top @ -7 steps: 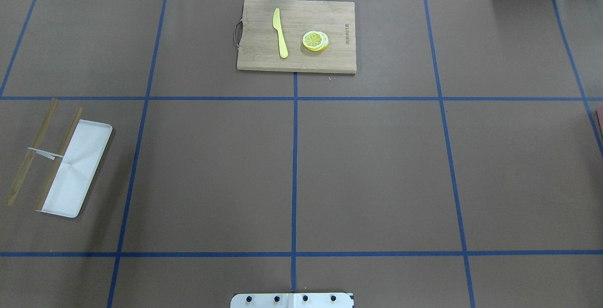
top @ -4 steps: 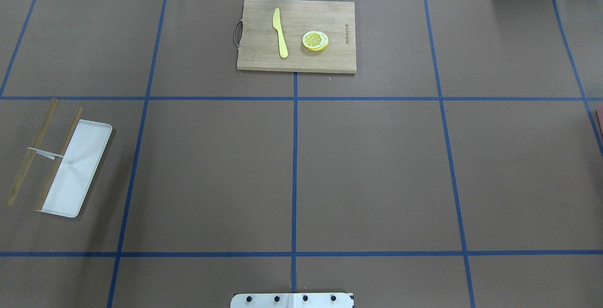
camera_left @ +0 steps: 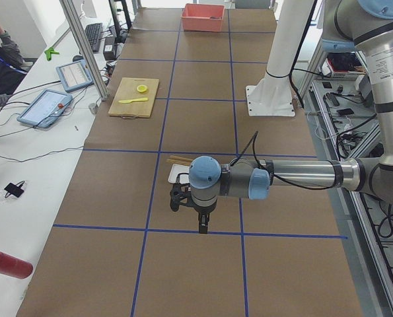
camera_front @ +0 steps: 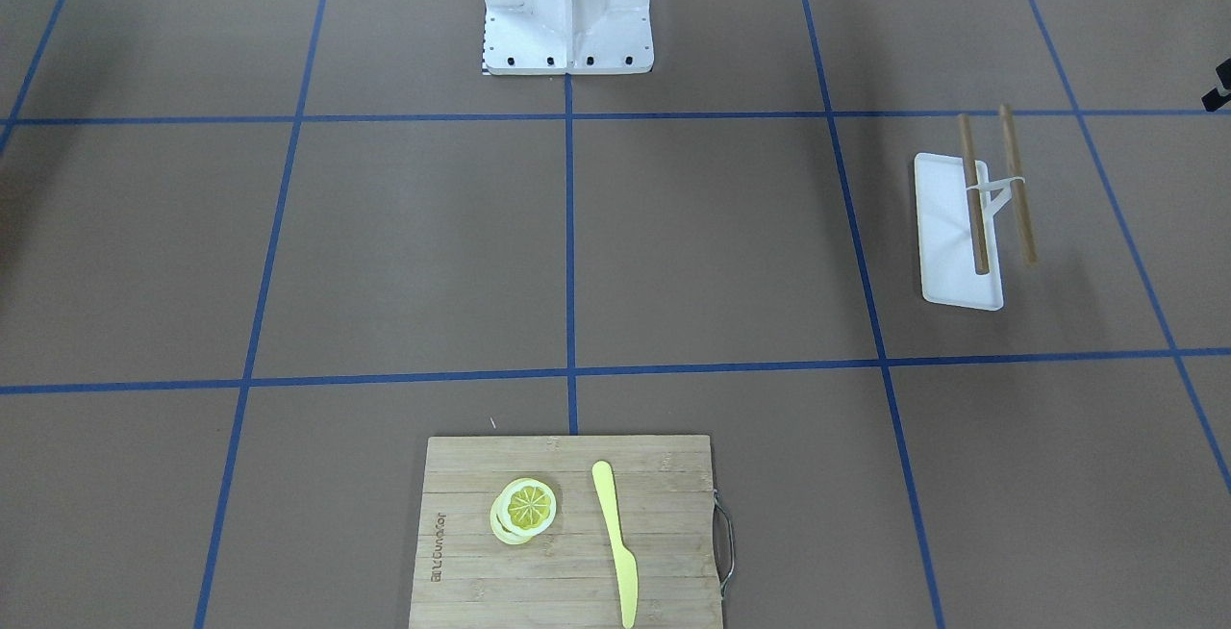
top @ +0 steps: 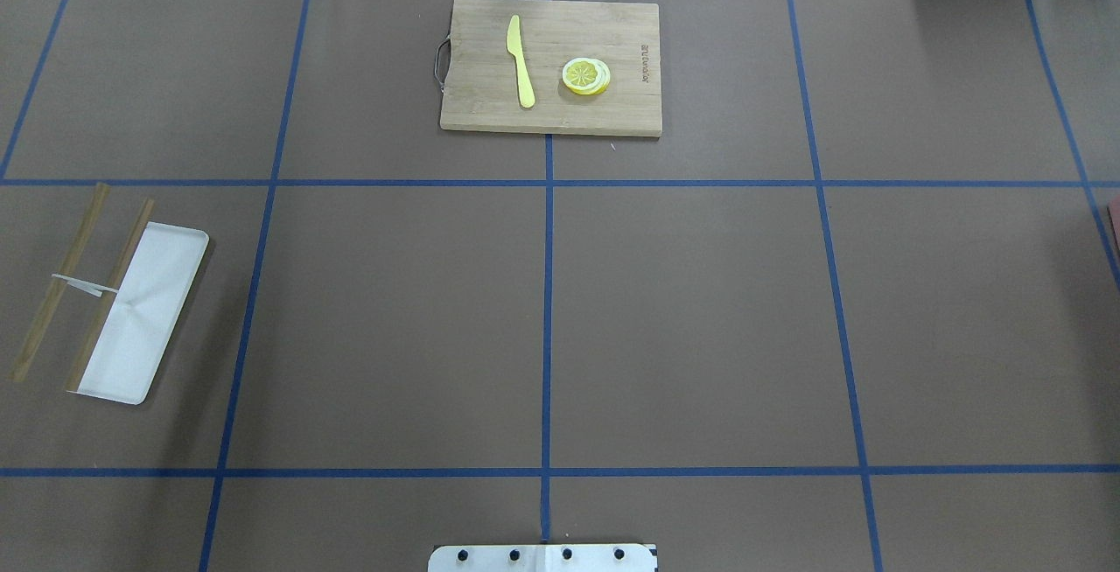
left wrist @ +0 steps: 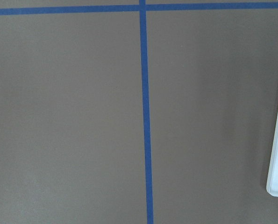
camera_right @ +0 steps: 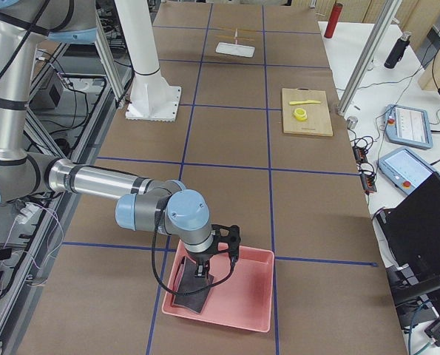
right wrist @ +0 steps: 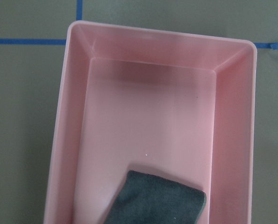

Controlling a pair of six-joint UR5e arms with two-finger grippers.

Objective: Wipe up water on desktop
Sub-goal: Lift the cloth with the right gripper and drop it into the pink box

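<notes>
right gripper (camera_right: 202,272) over dark cloth (right wrist: 160,200) in pink bin (right wrist: 162,35), left gripper (camera_left: 203,229) over desktop (top: 700,310), grips unclear

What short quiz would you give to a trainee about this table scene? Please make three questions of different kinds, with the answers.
1. True or false: the knife lies on the cutting board, beside the lemon slices.
2. Where is the grey cloth? A) in the pink bin B) on the cutting board C) under the knife
3. Fill in: the white tray and the two sticks lie on the robot's ____ side.
Key: 1 true; 2 A; 3 left.
</notes>
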